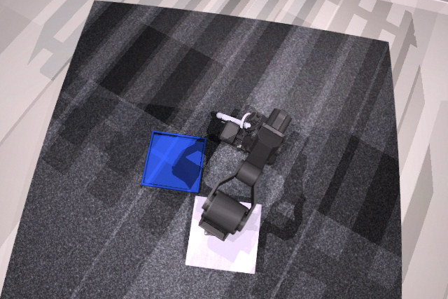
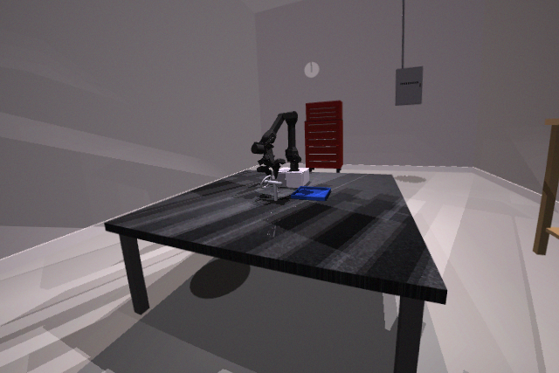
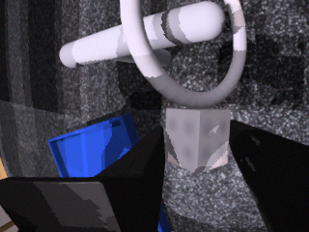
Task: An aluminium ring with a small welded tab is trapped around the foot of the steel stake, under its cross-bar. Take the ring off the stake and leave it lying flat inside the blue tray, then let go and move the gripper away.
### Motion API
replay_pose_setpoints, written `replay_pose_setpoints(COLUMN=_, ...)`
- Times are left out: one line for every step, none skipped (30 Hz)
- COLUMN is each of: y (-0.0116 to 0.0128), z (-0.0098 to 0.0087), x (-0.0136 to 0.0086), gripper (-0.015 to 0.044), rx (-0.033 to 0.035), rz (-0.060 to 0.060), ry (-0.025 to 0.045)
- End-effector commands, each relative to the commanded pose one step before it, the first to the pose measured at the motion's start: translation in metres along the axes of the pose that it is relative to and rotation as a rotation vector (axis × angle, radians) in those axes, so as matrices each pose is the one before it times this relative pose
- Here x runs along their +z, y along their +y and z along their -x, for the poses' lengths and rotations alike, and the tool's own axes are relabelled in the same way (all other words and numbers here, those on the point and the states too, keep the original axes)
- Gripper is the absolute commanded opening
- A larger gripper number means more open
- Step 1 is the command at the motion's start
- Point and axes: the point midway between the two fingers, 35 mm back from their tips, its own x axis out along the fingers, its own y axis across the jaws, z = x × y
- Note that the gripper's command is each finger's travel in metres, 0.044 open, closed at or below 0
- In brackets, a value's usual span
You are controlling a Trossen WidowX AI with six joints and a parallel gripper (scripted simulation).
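Observation:
The pale ring [image 1: 242,120] [image 3: 203,99] stands tilted at one end of the stake's cross-bar [image 1: 227,118] [image 3: 97,48]. In the wrist view one side of the ring crosses over the bar, and the bar's rounded end shows inside the ring's opening. The stake's post [image 2: 275,192] stands upright on the table. My gripper [image 3: 195,130] is shut on the ring's square tab [image 3: 185,132], just below the ring in the wrist view. The top view hides the fingertips behind the arm. The blue tray [image 1: 159,165] [image 2: 311,197] [image 3: 87,152] holds nothing visible.
The tray lies close beside the stake, toward the arm's base. The arm stands on a white block [image 1: 200,252] [image 2: 297,177]. Striped shadows cross the dark table [image 1: 108,252] [image 2: 361,242].

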Motion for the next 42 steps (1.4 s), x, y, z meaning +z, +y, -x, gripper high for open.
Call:
replay_pose_setpoints(y=-0.00272, z=0.00206, x=0.00169, gripper=0.0000, rx=0.00365, rz=0.0055, ry=-0.00307)
replay_pose_setpoints(y=-0.00070, z=0.00027, x=0.00005, gripper=0.0000, rx=-0.00006, rz=0.0000, ry=0.00000)
replay_pose_setpoints(y=-0.00018, z=0.00007, x=0.00002, gripper=0.0000, rx=-0.00002, rz=0.0000, ry=0.00000)
replay_pose_setpoints(y=-0.00054, z=0.00021, x=0.00005, gripper=0.0000, rx=-0.00006, rz=0.0000, ry=0.00001)
replay_pose_setpoints(y=-0.00090, z=0.00035, x=0.00008, gripper=0.0000, rx=-0.00009, rz=0.0000, ry=0.00001)
replay_pose_setpoints(y=-0.00109, z=0.00043, x=0.00009, gripper=0.0000, rx=-0.00010, rz=0.0000, ry=0.00001)
replay_pose_setpoints(y=-0.00090, z=0.00035, x=0.00007, gripper=0.0000, rx=-0.00008, rz=0.0000, ry=0.00000)
replay_pose_setpoints(y=-0.00014, z=0.00006, x=0.00001, gripper=0.0000, rx=-0.00002, rz=0.0000, ry=0.00000)
replay_pose_setpoints(y=-0.00043, z=0.00017, x=0.00004, gripper=0.0000, rx=-0.00005, rz=0.0000, ry=0.00001)
replay_pose_setpoints(y=-0.00072, z=0.00028, x=0.00006, gripper=0.0000, rx=-0.00007, rz=0.0000, ry=0.00001)
replay_pose_setpoints(y=-0.00095, z=0.00037, x=0.00008, gripper=0.0000, rx=-0.00009, rz=0.0000, ry=0.00001)
replay_pose_setpoints(y=-0.00095, z=0.00037, x=0.00008, gripper=0.0000, rx=-0.00008, rz=0.0000, ry=0.00000)
replay_pose_setpoints(y=-0.00017, z=0.00006, x=0.00001, gripper=0.0000, rx=-0.00002, rz=0.0000, ry=0.00000)
replay_pose_setpoints(y=-0.00050, z=0.00019, x=0.00004, gripper=0.0000, rx=-0.00005, rz=0.0000, ry=0.00001)
replay_pose_setpoints(y=-0.00083, z=0.00032, x=0.00007, gripper=0.0000, rx=-0.00008, rz=0.0000, ry=0.00001)
replay_pose_setpoints(y=-0.00104, z=0.00041, x=0.00009, gripper=0.0000, rx=-0.00010, rz=0.0000, ry=0.00001)
replay_pose_setpoints(y=-0.00104, z=0.00041, x=0.00008, gripper=0.0000, rx=-0.00009, rz=0.0000, ry=0.00000)
replay_pose_setpoints(y=-0.00083, z=0.00033, x=0.00006, gripper=0.0000, rx=-0.00007, rz=0.0000, ry=0.00000)
replay_pose_setpoints(y=-0.00014, z=0.00006, x=0.00001, gripper=0.0000, rx=-0.00001, rz=0.0000, ry=0.00000)
replay_pose_setpoints(y=-0.00042, z=0.00017, x=0.00004, gripper=0.0000, rx=-0.00004, rz=0.0000, ry=0.00001)
replay_pose_setpoints(y=-0.00071, z=0.00028, x=0.00006, gripper=0.0000, rx=-0.00007, rz=0.0000, ry=0.00001)
replay_pose_setpoints(y=-0.00094, z=0.00037, x=0.00008, gripper=0.0000, rx=-0.00009, rz=0.0000, ry=0.00001)
replay_pose_setpoints(y=-0.00094, z=0.00037, x=0.00007, gripper=0.0000, rx=-0.00008, rz=0.0000, ry=0.00000)
replay_pose_setpoints(y=-0.00016, z=0.00006, x=0.00001, gripper=0.0000, rx=-0.00002, rz=0.0000, ry=0.00000)
replay_pose_setpoints(y=-0.00049, z=0.00019, x=0.00004, gripper=0.0000, rx=-0.00005, rz=0.0000, ry=0.00001)
replay_pose_setpoints(y=-0.00082, z=0.00032, x=0.00007, gripper=0.0000, rx=-0.00008, rz=0.0000, ry=0.00001)
replay_pose_setpoints(y=-0.00104, z=0.00041, x=0.00009, gripper=0.0000, rx=-0.00010, rz=0.0000, ry=0.00001)
replay_pose_setpoints(y=-0.00104, z=0.00041, x=0.00008, gripper=0.0000, rx=-0.00009, rz=0.0000, ry=0.00000)
replay_pose_setpoints(y=-0.00082, z=0.00032, x=0.00006, gripper=0.0000, rx=-0.00007, rz=0.0000, ry=0.00000)
replay_pose_setpoints(y=-0.00014, z=0.00006, x=0.00001, gripper=0.0000, rx=-0.00001, rz=0.0000, ry=0.00000)
replay_pose_setpoints(y=-0.00042, z=0.00017, x=0.00004, gripper=0.0000, rx=-0.00004, rz=0.0000, ry=0.00001)
replay_pose_setpoints(y=-0.00071, z=0.00028, x=0.00006, gripper=0.0000, rx=-0.00007, rz=0.0000, ry=0.00001)
replay_pose_setpoints(y=-0.00094, z=0.00037, x=0.00008, gripper=0.0000, rx=-0.00009, rz=0.0000, ry=0.00001)
replay_pose_setpoints(y=-0.00094, z=0.00037, x=0.00007, gripper=0.0000, rx=-0.00008, rz=0.0000, ry=0.00000)
replay_pose_setpoints(y=-0.00016, z=0.00006, x=0.00001, gripper=0.0000, rx=-0.00002, rz=0.0000, ry=0.00000)
replay_pose_setpoints(y=-0.00049, z=0.00019, x=0.00004, gripper=0.0000, rx=-0.00005, rz=0.0000, ry=0.00001)
replay_pose_setpoints(y=-0.00082, z=0.00032, x=0.00007, gripper=0.0000, rx=-0.00008, rz=0.0000, ry=0.00001)
replay_pose_setpoints(y=-0.00104, z=0.00041, x=0.00009, gripper=0.0000, rx=-0.00010, rz=0.0000, ry=0.00001)
replay_pose_setpoints(y=-0.00104, z=0.00041, x=0.00008, gripper=0.0000, rx=-0.00009, rz=0.0000, ry=0.00000)
replay_pose_setpoints(y=-0.00082, z=0.00032, x=0.00006, gripper=0.0000, rx=-0.00007, rz=0.0000, ry=0.00000)
replay_pose_setpoints(y=0.00008, z=0.00022, x=0.00010, gripper=0.0000, rx=0.00000, rz=0.0000, ry=0.00000)
replay_pose_setpoints(y=0.00024, z=0.00067, x=0.00029, gripper=0.0000, rx=0.00000, rz=0.0000, ry=-0.00001)
